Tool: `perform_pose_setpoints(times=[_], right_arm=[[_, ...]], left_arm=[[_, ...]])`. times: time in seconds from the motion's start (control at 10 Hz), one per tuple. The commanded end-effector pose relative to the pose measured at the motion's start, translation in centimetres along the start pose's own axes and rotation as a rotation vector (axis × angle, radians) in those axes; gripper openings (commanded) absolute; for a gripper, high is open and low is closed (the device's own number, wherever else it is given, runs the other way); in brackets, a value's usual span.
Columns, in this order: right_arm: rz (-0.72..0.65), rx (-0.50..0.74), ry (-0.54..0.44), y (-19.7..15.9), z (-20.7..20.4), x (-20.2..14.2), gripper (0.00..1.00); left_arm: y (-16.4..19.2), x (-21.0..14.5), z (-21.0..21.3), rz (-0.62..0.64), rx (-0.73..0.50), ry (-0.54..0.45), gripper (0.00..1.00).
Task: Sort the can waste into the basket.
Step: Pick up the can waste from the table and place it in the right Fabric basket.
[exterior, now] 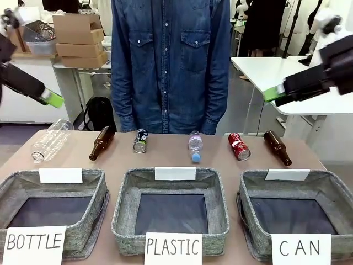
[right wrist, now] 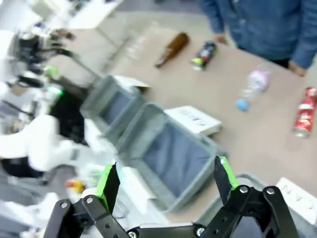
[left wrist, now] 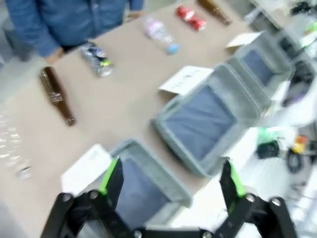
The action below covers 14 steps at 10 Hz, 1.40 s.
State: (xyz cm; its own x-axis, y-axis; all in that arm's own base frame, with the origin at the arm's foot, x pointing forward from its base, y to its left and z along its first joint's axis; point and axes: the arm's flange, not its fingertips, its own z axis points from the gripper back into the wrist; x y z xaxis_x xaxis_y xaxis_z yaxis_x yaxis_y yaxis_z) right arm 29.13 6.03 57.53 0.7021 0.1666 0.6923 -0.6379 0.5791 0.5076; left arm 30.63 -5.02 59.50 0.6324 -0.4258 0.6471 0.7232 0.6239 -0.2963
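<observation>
The dark blue Pepsi can (exterior: 140,141) lies on its side at the table's far edge, left of centre. The red can (exterior: 239,146) lies further right, just behind the grey CAN basket (exterior: 331,185) at the front right. My left gripper (exterior: 52,99) hangs high over the table's left end, and my right gripper (exterior: 273,94) hangs high at the right. In the left wrist view the left gripper (left wrist: 171,176) is open with nothing in it, far from the blue can (left wrist: 96,58) and the red can (left wrist: 190,17). The right gripper (right wrist: 166,178) is open too, and the red can (right wrist: 304,111) lies well beyond it.
Grey baskets marked PLASTIC (exterior: 124,193) and BOTTLE (exterior: 99,185) stand left of the CAN one. Along the far edge lie two brown glass bottles (exterior: 102,142) (exterior: 277,147), a large clear bottle (exterior: 49,139) and a small one (exterior: 194,146). A person in denim (exterior: 171,61) stands behind.
</observation>
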Motion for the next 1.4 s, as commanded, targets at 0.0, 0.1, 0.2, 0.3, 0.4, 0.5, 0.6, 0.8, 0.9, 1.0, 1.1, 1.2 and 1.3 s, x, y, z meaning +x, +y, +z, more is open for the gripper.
perform_pose_setpoints(times=[0.0,0.1,0.2,0.3,0.4,0.5,0.6,0.8,0.9,1.0,1.1,1.2,1.3], right_arm=[[-0.459,0.356,-0.097,-2.8,3.0,-0.8,1.00],[-0.531,0.385,-0.151,-4.3,3.9,-1.5,1.00],[-0.568,0.396,-0.205,-5.7,4.9,-2.3,1.00],[-0.600,0.409,-0.250,-6.9,6.0,-3.1,1.00],[-0.626,0.412,-0.310,-8.0,7.3,-4.0,1.00],[-0.641,0.385,-0.371,-8.7,8.3,-4.9,1.00],[-0.630,0.245,-0.433,-8.5,8.9,-5.6,1.00],[-0.647,0.434,-0.319,-9.7,9.1,-3.5,1.00],[-0.647,0.434,-0.319,-9.7,9.1,-3.5,1.00],[-0.647,0.434,-0.319,-9.7,9.1,-3.5,1.00],[-0.647,0.434,-0.319,-9.7,9.1,-3.5,1.00],[-0.647,0.434,-0.319,-9.7,9.1,-3.5,1.00],[-0.647,0.434,-0.319,-9.7,9.1,-3.5,1.00]], left_arm=[[3.7,-0.2,1.3,0.479,-0.365,-0.106,1.00],[4.9,-1.0,2.1,0.542,-0.408,-0.209,1.00],[5.8,-1.8,2.9,0.598,-0.424,-0.291,1.00],[6.3,-2.6,3.6,0.638,-0.426,-0.341,1.00],[6.6,-3.2,4.5,0.669,-0.398,-0.374,1.00],[6.5,-3.7,5.2,0.685,-0.351,-0.391,1.00],[6.2,-3.8,6.0,0.690,-0.184,-0.355,1.00],[8.3,-3.9,6.1,0.686,-0.323,-0.384,1.00],[8.3,-3.9,6.1,0.686,-0.323,-0.384,1.00],[8.3,-3.9,6.1,0.686,-0.323,-0.384,1.00],[8.3,-3.9,6.1,0.686,-0.323,-0.384,1.00],[8.3,-3.9,6.1,0.686,-0.323,-0.384,1.00],[8.3,-3.9,6.1,0.686,-0.323,-0.384,1.00]])
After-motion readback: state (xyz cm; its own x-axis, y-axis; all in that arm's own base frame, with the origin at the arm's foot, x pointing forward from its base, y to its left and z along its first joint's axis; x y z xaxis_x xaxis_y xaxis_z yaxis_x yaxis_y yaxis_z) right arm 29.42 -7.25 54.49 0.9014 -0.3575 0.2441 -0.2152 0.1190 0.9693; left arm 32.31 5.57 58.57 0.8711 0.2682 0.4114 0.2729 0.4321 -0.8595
